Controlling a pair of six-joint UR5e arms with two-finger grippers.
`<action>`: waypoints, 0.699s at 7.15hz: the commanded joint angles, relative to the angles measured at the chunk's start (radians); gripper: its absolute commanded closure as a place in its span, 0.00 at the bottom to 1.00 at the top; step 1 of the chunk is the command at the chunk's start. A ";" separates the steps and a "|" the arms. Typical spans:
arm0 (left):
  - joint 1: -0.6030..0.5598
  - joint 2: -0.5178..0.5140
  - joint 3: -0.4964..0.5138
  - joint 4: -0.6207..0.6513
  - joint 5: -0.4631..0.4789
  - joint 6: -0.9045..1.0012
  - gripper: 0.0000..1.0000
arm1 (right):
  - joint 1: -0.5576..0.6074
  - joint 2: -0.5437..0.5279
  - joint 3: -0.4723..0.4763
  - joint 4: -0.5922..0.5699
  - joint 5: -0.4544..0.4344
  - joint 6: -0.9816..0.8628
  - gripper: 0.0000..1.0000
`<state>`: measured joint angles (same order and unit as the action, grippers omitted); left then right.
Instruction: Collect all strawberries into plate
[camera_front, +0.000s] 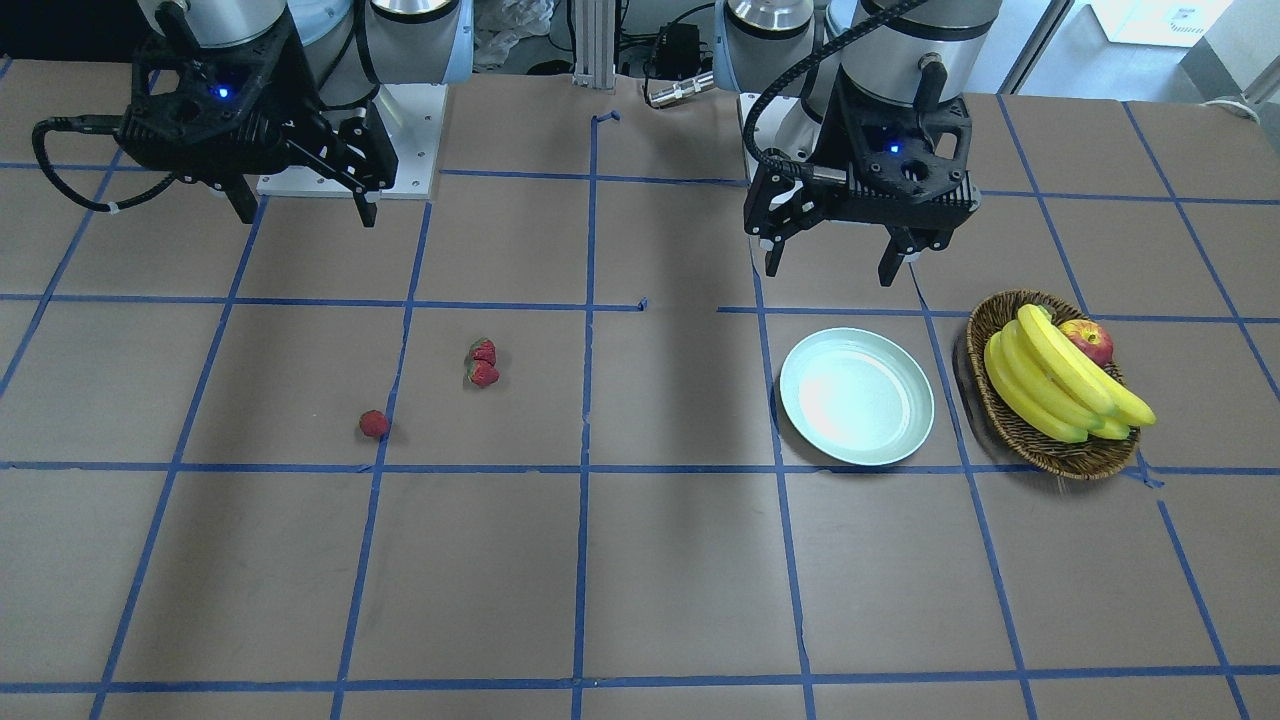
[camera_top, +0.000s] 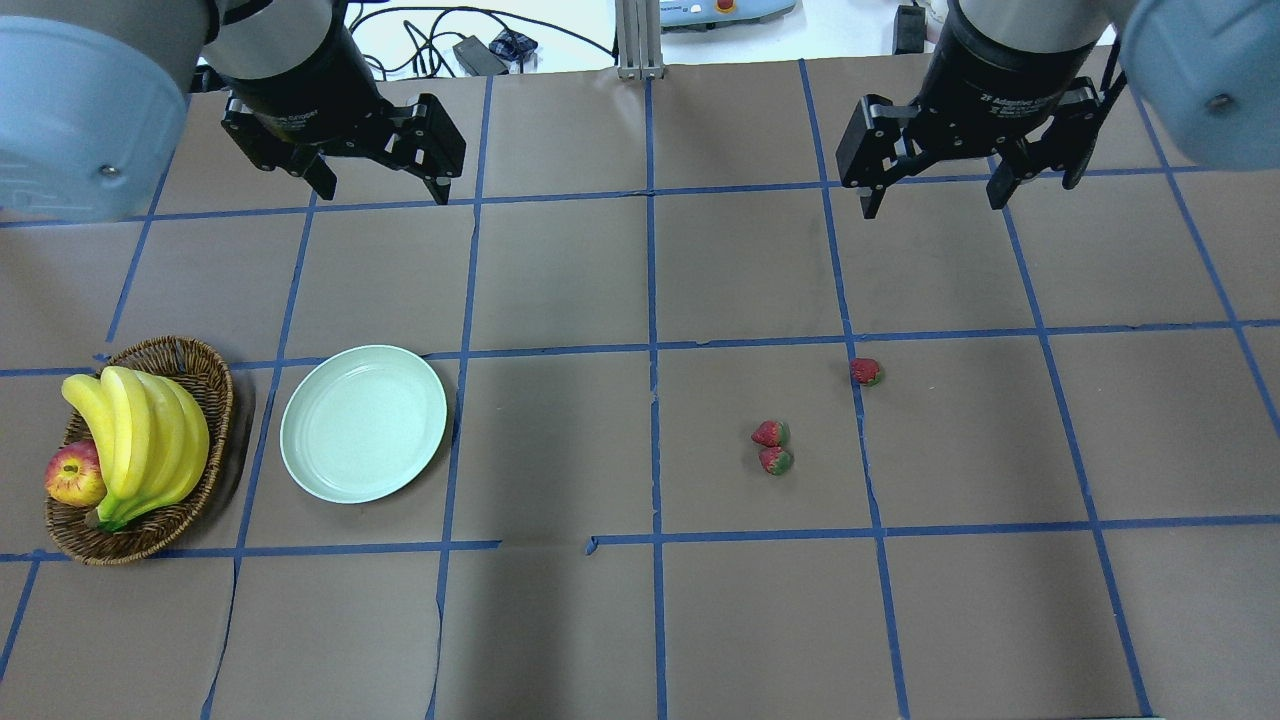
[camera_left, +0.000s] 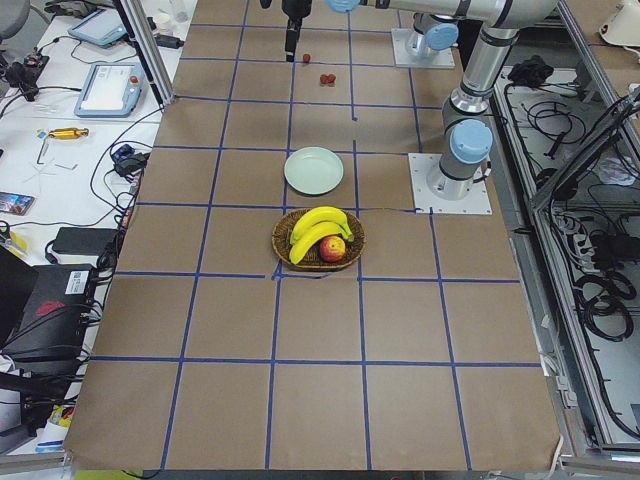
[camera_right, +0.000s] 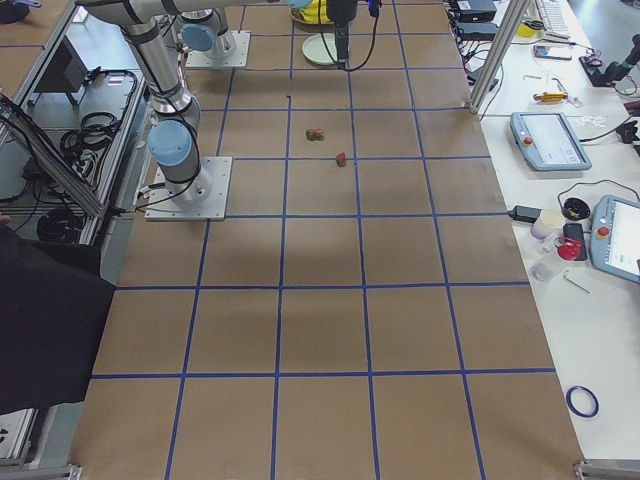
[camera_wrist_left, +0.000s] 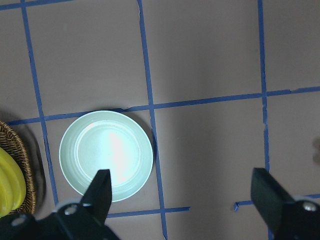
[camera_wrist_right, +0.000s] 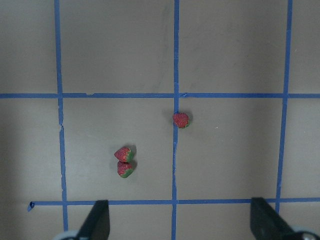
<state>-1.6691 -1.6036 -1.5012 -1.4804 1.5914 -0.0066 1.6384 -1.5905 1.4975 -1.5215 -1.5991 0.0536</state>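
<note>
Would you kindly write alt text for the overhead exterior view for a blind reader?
Three strawberries lie right of centre on a brown table, two touching and one apart; the empty mint-green plate sits left, beside a basket of bananas and an apple. The left claw and right claw hang open above.

The plate (camera_top: 363, 423) lies centre left. Two touching strawberries (camera_top: 769, 433) and a third strawberry (camera_top: 866, 371) lie centre right. The left claw (camera_top: 383, 192) and right claw (camera_top: 933, 203) gape along the top.
</note>
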 joint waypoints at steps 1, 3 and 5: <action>-0.006 -0.009 -0.007 -0.001 -0.002 -0.003 0.00 | 0.003 -0.008 0.003 -0.035 0.005 -0.008 0.00; -0.008 -0.004 -0.024 0.006 -0.007 -0.010 0.00 | 0.004 -0.008 0.006 -0.039 0.005 -0.009 0.00; -0.006 0.001 -0.027 0.026 -0.005 -0.013 0.00 | 0.004 -0.008 0.013 -0.040 0.005 -0.001 0.00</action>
<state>-1.6762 -1.6054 -1.5250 -1.4667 1.5850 -0.0194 1.6428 -1.5983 1.5049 -1.5604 -1.5930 0.0494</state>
